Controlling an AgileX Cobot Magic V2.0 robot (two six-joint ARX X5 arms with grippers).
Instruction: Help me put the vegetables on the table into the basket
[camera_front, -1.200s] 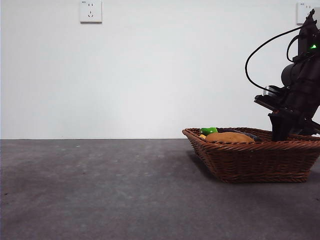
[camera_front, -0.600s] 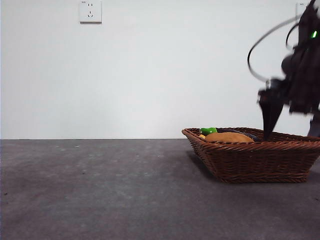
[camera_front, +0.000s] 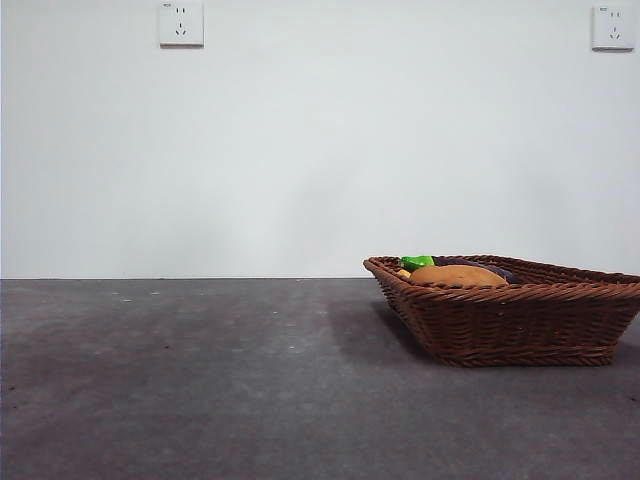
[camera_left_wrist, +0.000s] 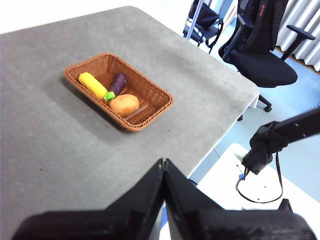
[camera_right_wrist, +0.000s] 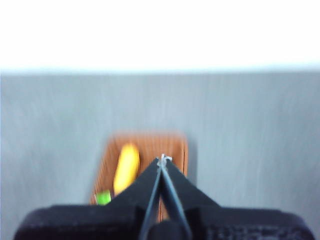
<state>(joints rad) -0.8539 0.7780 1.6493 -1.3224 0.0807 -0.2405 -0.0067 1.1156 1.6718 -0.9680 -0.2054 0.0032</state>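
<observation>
Basket (camera_left_wrist: 150, 107): brown, woven, sits flat on the grey tabletop (camera_left_wrist: 60, 140).
Potato (camera_left_wrist: 124, 105): round, tan, lies inside the basket.
Yellow vegetable (camera_left_wrist: 93, 85): long, lies in the basket.
Eggplant (camera_left_wrist: 117, 83): dark purple, green cap, between the other two.

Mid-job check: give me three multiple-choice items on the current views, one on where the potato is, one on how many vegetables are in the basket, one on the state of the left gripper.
1. Where is the potato?
A. On the bare table
B. Inside the basket
C. Held in a gripper

2. How many vegetables lie in the basket?
A. One
B. Two
C. Three

3. How is the left gripper?
A. Shut and holding nothing
B. Wide open
C. Shut on the eggplant

Answers:
1 B, it lies within the wicker walls.
2 C, the potato, the yellow vegetable and the eggplant are all inside.
3 A, its jaws meet with nothing between them.
</observation>
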